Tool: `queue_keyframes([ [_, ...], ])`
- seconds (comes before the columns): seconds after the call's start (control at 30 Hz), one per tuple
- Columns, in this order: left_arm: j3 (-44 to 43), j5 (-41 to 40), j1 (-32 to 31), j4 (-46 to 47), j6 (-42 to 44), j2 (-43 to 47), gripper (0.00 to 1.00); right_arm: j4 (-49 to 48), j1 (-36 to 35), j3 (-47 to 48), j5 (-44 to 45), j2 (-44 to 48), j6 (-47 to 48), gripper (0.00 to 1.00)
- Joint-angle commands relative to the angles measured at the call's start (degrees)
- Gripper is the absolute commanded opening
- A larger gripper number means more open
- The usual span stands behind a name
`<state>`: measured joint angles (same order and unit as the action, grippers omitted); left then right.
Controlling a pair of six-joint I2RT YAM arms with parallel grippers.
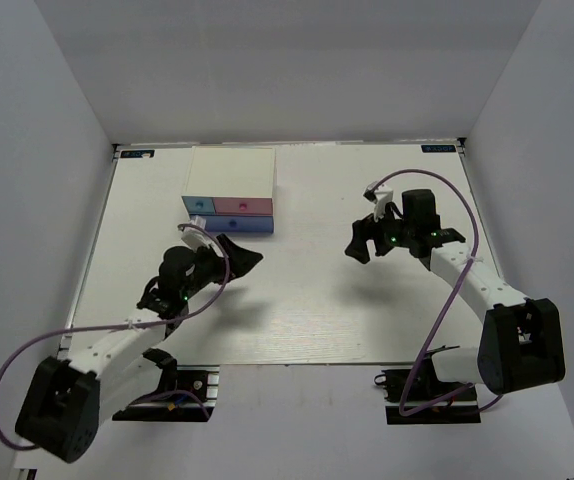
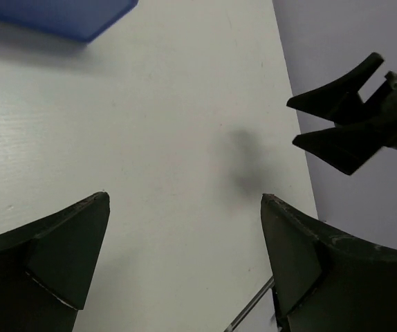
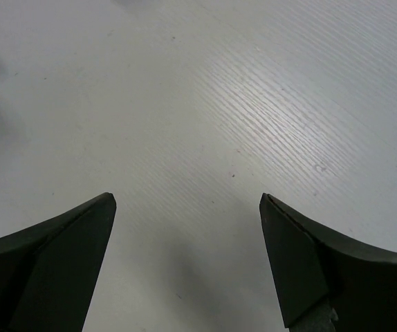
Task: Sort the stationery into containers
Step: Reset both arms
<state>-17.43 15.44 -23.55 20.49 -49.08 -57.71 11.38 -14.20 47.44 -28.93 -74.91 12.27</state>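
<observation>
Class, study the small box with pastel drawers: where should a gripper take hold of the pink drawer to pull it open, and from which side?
Pinch the small knob on the front of the pink drawer: it seems the only part that juts out. Come from the near side, since the fronts of the box face the arms.

One bench [image 1: 317,320] carries one cream-topped box [image 1: 232,172]. The box shows three drawers: one light-blue drawer [image 1: 197,205], one pink drawer [image 1: 243,206] and one darker blue drawer [image 1: 229,224]. There are two arms, the left arm [image 1: 117,345] and the right arm [image 1: 467,280], and two tools, the left tool [image 1: 237,254] and the right tool [image 1: 360,240], each with two fingers.
</observation>
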Motion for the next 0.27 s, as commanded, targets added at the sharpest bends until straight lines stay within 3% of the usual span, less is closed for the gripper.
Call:
queue_keyframes([
  [0.0,-3.8,-3.3,-0.8,-10.9,8.0,8.8,1.0,-3.0,0.5,0.3,8.3,1.3,-6.8,0.9],
  [0.23,-8.1,-5.3,-0.8,-19.9,13.7,13.6,1.0,-5.4,0.8,-0.5,15.1,2.8,-9.3,0.9],
])
